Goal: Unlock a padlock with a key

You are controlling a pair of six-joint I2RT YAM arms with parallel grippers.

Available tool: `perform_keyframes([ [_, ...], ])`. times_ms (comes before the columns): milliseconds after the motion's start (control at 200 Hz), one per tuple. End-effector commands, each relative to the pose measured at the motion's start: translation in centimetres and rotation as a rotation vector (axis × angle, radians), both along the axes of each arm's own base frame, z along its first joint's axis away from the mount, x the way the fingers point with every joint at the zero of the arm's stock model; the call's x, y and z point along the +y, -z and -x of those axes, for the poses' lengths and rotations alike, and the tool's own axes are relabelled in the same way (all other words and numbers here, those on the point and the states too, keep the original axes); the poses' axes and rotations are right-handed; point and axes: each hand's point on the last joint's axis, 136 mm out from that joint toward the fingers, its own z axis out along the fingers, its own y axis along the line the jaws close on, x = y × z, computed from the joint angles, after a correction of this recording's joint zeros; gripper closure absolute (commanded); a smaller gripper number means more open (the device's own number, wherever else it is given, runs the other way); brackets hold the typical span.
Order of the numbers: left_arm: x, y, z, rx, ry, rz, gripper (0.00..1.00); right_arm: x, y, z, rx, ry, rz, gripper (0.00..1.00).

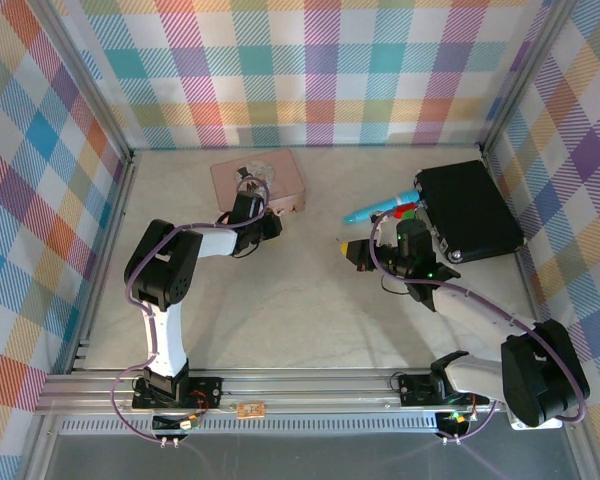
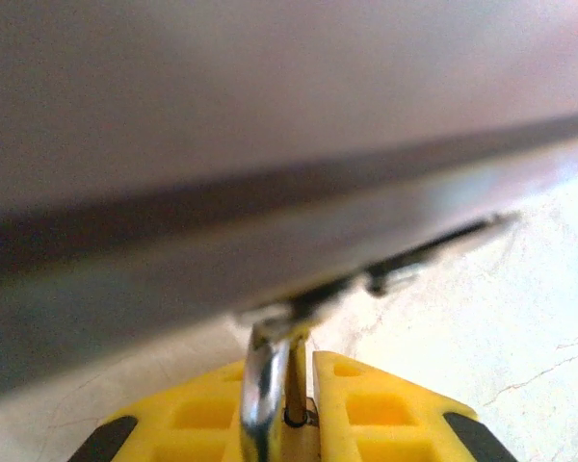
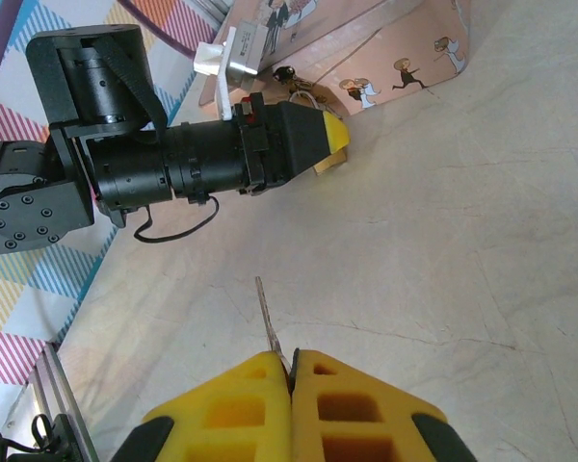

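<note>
Observing from the near side of the counter (image 1: 300, 320): the left gripper (image 1: 271, 222) is extended to the front edge of the pink tin (image 1: 280, 165), where the padlock (image 2: 257, 390) sits close under the tin's lower rim. Its yellow fingers (image 2: 376, 404) stand tight on either side of the lock, with the silver shackle and a sliver of brass caught in the narrow slot between them. I judge this a pinch meant to steady the lock so that it cannot swing or twist when the key enters. Whether the shackle passes through a hasp on the tin cannot be told, as that part is blurred.

The right gripper (image 3: 291, 371) is held over bare counter, well apart from the lock. Its fingers are pressed together on the key (image 3: 266, 313), whose thin blade projects beyond the tips, roughly toward the left gripper. Gripped at the head with the blade free, the key is presented for insertion.

Assessment: both items are in hand, and insertion has not begun. The next move calls for closing the gap and lining the blade up with the keyway, which is not visible. Risk: so slender a blade may skew in the pinch or glance off the lock body. A turquoise pen (image 1: 375, 212) and a black case (image 1: 470, 210) lie off to the right, outside the likely path.
</note>
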Motion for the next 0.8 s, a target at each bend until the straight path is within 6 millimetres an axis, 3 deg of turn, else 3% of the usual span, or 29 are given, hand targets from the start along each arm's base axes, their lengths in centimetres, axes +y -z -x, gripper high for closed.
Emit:
perform_keyframes([
  [0,-0.2,2.0,1.7,0.074,0.012,0.009,0.98,-0.3,0.1,-0.6,0.010,0.024,0.008,1.00],
  [170,-2.0,-1.5,2.3,0.065,-0.013,0.225,1.00,0.1,0.9,-0.8,0.063,0.024,-0.002,1.00],
  [340,-3.1,-4.3,2.8,0.042,-0.062,0.423,1.00,1.0,3.1,-1.5,0.122,0.024,-0.048,1.00],
  [730,-5.5,-8.8,5.2,0.000,-0.105,0.719,1.00,6.4,5.3,-0.7,0.216,-0.089,-0.151,1.00],
  [800,-5.9,-9.6,5.5,-0.005,-0.093,0.744,1.00,7.2,4.9,-0.8,0.211,-0.105,-0.204,1.00],
])
